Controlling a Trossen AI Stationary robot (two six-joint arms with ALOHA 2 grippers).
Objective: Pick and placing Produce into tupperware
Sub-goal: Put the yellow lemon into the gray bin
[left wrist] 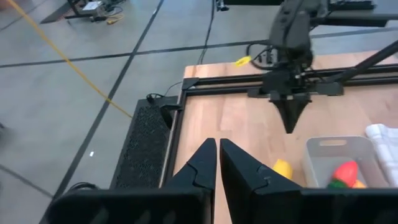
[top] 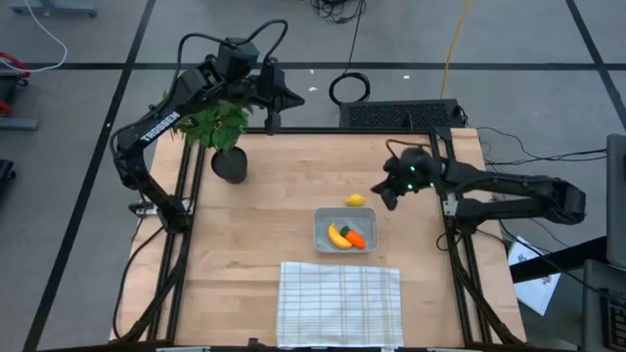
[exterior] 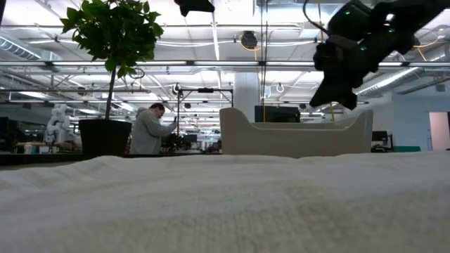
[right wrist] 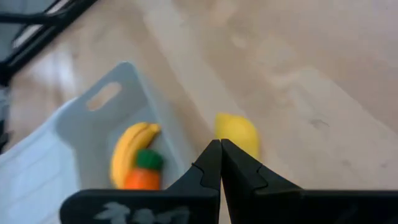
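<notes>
The right gripper (top: 388, 197) hangs above the pale wood table (top: 284, 196) with its dark wedge-shaped fingers (right wrist: 219, 167) pressed together, holding nothing. Just below and ahead of its tips lies the lemon (right wrist: 237, 133), a small smooth yellow oval on bare wood, apart from the fingers. Just beside the lemon, on the side toward the table's near edge, stands the tupperware (right wrist: 74, 124): a shallow translucent grey tub with rounded corners and a slot handle in its end wall. Inside it lie the curved, glossy banana (right wrist: 128, 151) and the orange carrot (right wrist: 143, 172) with its green top, touching each other. The lemon sits close against the tub's outer wall, outside it.

Past the tupperware, toward the table's near edge, lies the white checked cloth (top: 338, 303), soft and ribbed, reaching that edge. Open wood spreads around the claw and across to the potted plant (top: 221, 137), leafy above a dark round pot, well apart from the tub.

Farthest off, the left gripper (top: 273, 119) waits at the table's back edge near the plant, fingers (left wrist: 205, 165) shut and empty.
</notes>
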